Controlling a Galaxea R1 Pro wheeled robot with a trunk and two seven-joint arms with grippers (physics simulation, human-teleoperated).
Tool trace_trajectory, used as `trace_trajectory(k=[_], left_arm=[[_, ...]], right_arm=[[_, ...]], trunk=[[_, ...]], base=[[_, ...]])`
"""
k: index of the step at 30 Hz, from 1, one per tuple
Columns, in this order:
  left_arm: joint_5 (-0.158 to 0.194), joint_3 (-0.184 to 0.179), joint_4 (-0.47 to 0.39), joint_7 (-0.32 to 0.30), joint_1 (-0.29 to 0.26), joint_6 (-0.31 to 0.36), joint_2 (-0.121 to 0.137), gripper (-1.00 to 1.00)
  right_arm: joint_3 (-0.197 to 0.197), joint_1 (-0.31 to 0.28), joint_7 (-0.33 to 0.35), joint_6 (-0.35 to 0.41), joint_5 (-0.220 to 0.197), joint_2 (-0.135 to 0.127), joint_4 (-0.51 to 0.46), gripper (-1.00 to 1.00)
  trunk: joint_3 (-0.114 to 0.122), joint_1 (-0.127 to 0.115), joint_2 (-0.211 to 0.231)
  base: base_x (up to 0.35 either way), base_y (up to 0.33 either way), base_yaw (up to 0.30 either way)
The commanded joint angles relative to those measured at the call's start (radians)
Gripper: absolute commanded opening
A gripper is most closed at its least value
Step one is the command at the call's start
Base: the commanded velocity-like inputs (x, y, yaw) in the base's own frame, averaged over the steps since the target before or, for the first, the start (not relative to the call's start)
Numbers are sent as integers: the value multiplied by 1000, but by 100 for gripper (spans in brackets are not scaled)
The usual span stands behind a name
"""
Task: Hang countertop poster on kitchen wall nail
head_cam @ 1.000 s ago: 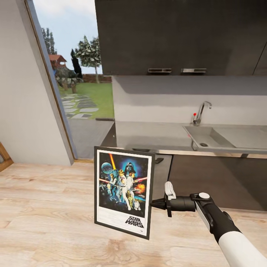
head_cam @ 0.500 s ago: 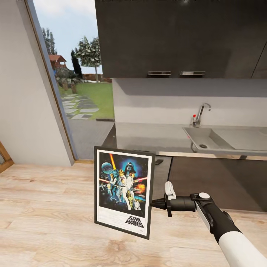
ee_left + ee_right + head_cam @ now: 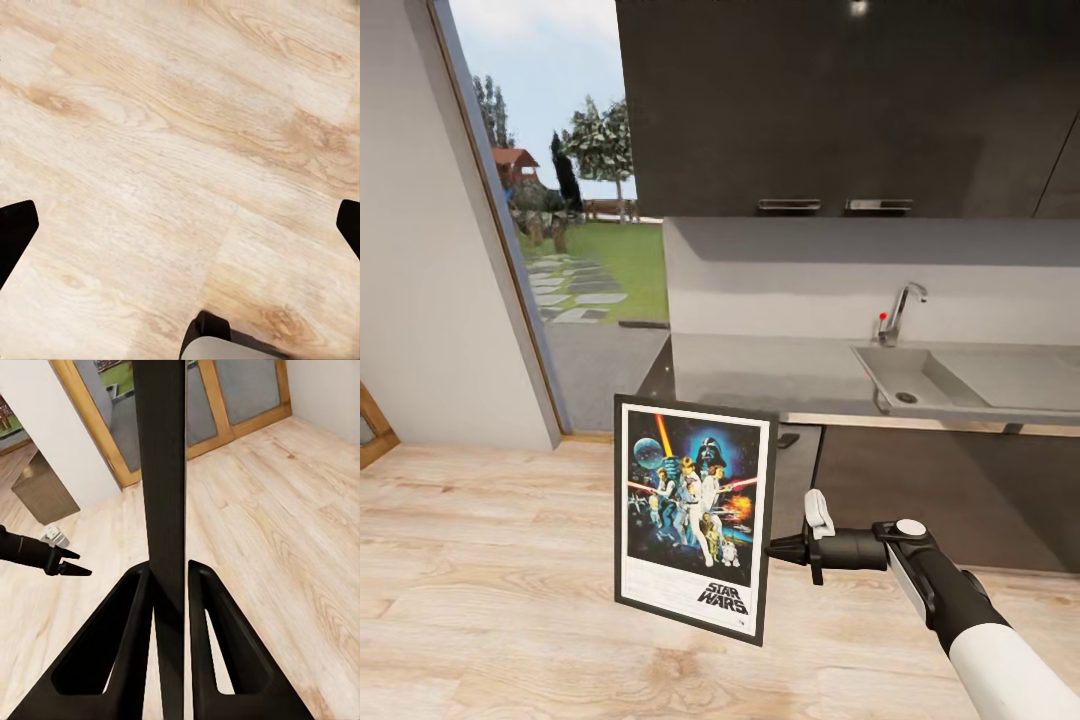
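Poster [image 3: 695, 518] is off the bench [image 3: 760, 370] already, hanging in the air over the wood floor [image 3: 490, 560], in front of and below the bench's front edge. You've got it by its right side: right end effector [image 3: 775, 548] sits just right of the poster, fingers pinched onto the frame's edge, arm coming in from further right. In the right wrist view the end effector [image 3: 171, 577] has both fingers pressed against the poster [image 3: 160, 472], seen edge-on as a dark slab between them, so it's clamped.

Long axis is upright, tilted only slightly, artwork facing the head cam. Looks like a thin black frame, white inner border, dark blue art w/ sabres, "STAR WARS" logo at bottom. Flat and stiff, I'd guess, so it should keep its pose in a side pinch.

Left end effector [image 3: 180, 225] is spread wide, empty, pointing at bare floor [image 3: 150, 135].

Right of the poster, sink [image 3: 960, 375] and tap [image 3: 900, 308] sit on the bench. I can't make out a nail on any wall here; you'll likely need to turn and find one.
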Motion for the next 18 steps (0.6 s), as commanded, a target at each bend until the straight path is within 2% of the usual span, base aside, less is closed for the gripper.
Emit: trace_trajectory(k=[1, 18], left_arm=[[0, 2, -1, -6, 0, 1, -1, 100], [0, 3, -2, -6, 0, 1, 0, 100]], right_arm=[[3, -1, 3, 14, -5, -1, 0, -100], [3, 0, 3, 14, -5, -1, 0, -100]], trunk=[[2, -4, 6], [55, -69, 125]], base=[[0, 0, 0], [0, 0, 0]])
